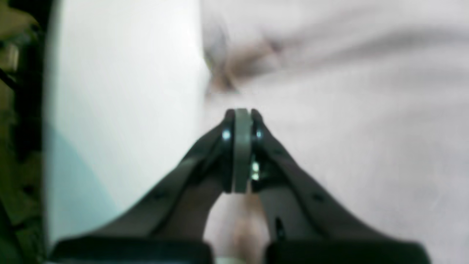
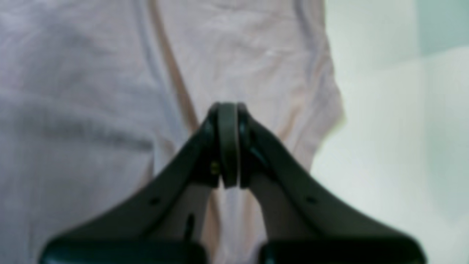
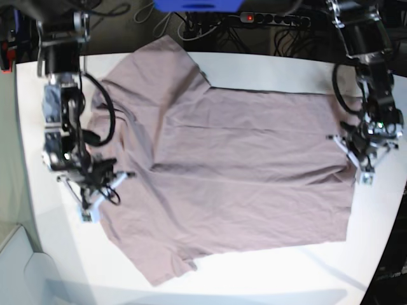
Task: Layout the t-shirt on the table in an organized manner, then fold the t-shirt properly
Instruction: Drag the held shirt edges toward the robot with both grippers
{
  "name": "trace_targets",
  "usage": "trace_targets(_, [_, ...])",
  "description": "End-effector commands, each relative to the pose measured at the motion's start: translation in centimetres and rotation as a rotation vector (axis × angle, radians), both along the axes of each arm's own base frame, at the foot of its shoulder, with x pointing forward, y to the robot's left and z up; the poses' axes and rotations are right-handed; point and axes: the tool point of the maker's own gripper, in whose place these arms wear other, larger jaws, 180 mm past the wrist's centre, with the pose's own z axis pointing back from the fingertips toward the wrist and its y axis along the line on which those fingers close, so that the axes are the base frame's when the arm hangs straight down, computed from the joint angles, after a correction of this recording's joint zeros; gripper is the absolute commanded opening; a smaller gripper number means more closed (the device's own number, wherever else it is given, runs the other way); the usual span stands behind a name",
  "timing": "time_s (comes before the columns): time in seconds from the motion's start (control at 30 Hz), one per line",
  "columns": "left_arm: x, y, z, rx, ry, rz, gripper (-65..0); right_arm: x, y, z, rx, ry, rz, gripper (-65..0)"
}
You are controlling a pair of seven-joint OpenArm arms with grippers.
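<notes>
The dusty mauve t-shirt [image 3: 241, 165] lies spread across the white table [image 3: 254, 273], wrinkled, with one sleeve toward the far left corner and another near the front. My right gripper [image 3: 87, 215] hangs at the shirt's left edge, jaws shut with nothing visibly between them. In the right wrist view its closed tips [image 2: 228, 106] sit over a sleeve of the t-shirt [image 2: 73, 91], bare table [image 2: 384, 146] to the right. My left gripper [image 3: 367, 180] is shut at the shirt's right edge. Its tips [image 1: 242, 112] are over the t-shirt [image 1: 348, 110], beside bare table [image 1: 128, 91].
A power strip [image 3: 273, 19] and cables lie beyond the table's far edge, beside a blue object [image 3: 197, 5]. The table's curved edge runs close past both arms. In the left wrist view the table drops off to a dark area [image 1: 22, 110].
</notes>
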Motion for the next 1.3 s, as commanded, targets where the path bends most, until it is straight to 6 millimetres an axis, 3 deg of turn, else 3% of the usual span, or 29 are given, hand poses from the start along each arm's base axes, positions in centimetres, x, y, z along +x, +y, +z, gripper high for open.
trace_targets(0.0, [0.3, 0.4, 0.8, 0.008, -0.041, -0.003, -65.0, 2.2, 0.5, 1.3, 0.027, -0.038, -0.005, -65.0])
trace_targets(0.17, [-2.1, 0.5, -3.7, -0.044, 0.032, 0.021, -65.0, 6.7, 0.6, -1.1, 0.091, 0.046, -0.061, -65.0])
trace_targets(0.37, [-3.4, 1.4, -6.3, -0.063, 0.079, 0.047, -65.0, 8.2, -1.0, -4.9, 0.116, 0.067, -0.142, -65.0])
trace_targets(0.43, [-3.6, 2.2, -6.1, -0.049, 0.084, 0.050, -65.0, 8.1, -1.6, -5.8, 0.113, 0.051, -0.163, -65.0])
trace_targets(0.6, [-4.2, 3.4, -5.9, -0.035, 0.091, 0.075, -65.0, 8.1, -4.8, -5.7, 0.074, -0.006, -0.213, -65.0])
trace_targets(0.7, [-4.7, 5.1, -5.2, -0.032, 0.069, 0.129, -65.0, 7.7, -8.5, -5.4, 0.020, -0.017, -0.301, -65.0])
trace_targets(0.83, [-4.8, 6.2, -4.6, -0.020, 0.059, 0.145, -65.0, 7.2, -11.6, -5.3, -0.026, -0.041, -0.361, -65.0])
trace_targets(1.13, [-4.8, 6.2, -4.6, -0.020, 0.060, 0.143, -65.0, 6.9, -12.3, -5.5, -0.035, -0.030, -0.370, -65.0])
trace_targets(1.27, [-4.3, 5.0, -3.6, -0.023, 0.051, 0.135, -65.0, 7.2, -12.1, -5.2, -0.034, -0.037, -0.367, -65.0])
